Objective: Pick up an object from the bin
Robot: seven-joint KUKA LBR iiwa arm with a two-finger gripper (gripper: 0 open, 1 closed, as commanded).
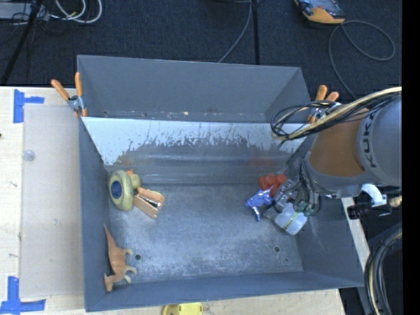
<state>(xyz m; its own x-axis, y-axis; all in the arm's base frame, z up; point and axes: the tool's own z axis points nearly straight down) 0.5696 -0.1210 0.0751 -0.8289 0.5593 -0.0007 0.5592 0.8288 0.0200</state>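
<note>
Even light; pale glare across bin [190, 94] far wall; surroundings dim.

free: bin floor [210, 241] centre | blocked: left yellow disc [119, 190], orange dinosaur [117, 262]; right blue piece [258, 204]

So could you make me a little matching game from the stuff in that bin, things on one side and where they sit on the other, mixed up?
Things
1. orange toy dinosaur
2. round yellow thing with a blue centre
3. blue crumpled thing
4. red thing

Places
A. right side, just left of the gripper in the view
B. lower left corner of the bin
C. right side, just above the blue crumpled thing in the view
D. left side, beside a tan clip

Pairs: 1-B, 2-D, 3-A, 4-C
</note>
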